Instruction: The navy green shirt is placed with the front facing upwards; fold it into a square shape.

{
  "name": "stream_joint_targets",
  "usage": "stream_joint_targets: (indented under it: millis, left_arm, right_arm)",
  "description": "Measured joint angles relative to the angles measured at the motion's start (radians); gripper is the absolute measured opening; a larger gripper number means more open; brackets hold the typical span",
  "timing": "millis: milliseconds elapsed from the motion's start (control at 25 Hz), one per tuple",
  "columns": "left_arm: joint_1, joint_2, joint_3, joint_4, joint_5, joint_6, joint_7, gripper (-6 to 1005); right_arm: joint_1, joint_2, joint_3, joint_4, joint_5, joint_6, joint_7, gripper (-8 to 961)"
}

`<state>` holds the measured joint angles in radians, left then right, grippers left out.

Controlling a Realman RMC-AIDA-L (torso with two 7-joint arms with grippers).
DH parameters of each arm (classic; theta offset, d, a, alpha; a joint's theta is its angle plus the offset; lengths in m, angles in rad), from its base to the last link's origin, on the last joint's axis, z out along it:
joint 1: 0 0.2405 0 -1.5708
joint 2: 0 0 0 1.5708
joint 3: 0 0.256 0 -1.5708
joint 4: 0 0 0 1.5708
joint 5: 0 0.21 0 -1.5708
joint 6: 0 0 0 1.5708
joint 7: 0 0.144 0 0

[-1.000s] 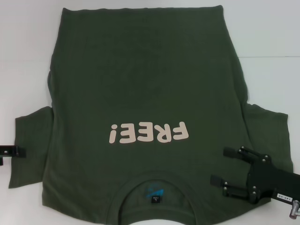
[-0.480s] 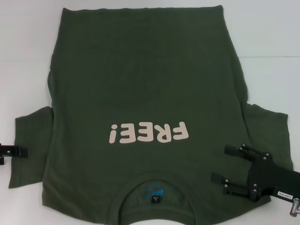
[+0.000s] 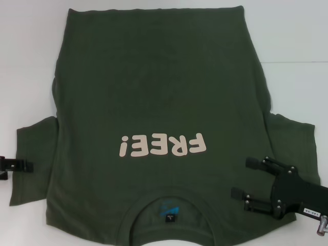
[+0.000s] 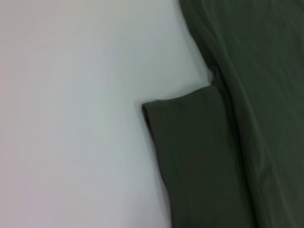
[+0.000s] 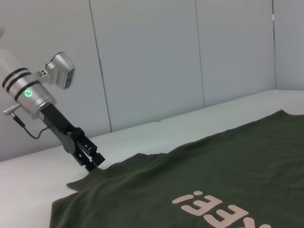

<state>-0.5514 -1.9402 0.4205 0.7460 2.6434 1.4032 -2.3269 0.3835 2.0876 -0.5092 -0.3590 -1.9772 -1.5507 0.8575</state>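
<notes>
The shirt is lying spread flat and face up on the white table, collar nearest the robot, hem farthest away; no fold is seen in it yet, so the task is judged to be at its very start. The opening step, taking hold of both sleeves, is being set up. The right gripper is being held over the shirt's right shoulder, just inside the right sleeve, with its fingers spread apart and nothing between them; whether the cloth is being touched cannot be told. The left gripper is being presented at the outer edge of the left sleeve; in the right wrist view its tip is seen right at the sleeve's edge; its jaws are apart.

The next move is judged to call for both sleeve edges being pinched cleanly, then carried inward toward the lettering, so that the sides are being squared before hem is brought to collar; a single layer should be caught, or the fold may be dragged askew.

The shirt's near edge below the collar is cut off in the head view; most of the left arm is out of that view too; in the left wrist view only the sleeve, part of the shirt's body and bare table are shown, no fingers.
</notes>
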Motion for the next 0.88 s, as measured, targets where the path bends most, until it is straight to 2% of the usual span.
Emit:
stream_joint_targets:
  millis: [880]
  left_arm:
    - [-0.016,0.006,0.006,-0.051,-0.002,0.005,-0.015,900]
  right_arm:
    - [0.0,0.0,0.0,0.0,-0.001,0.0,0.0,895]
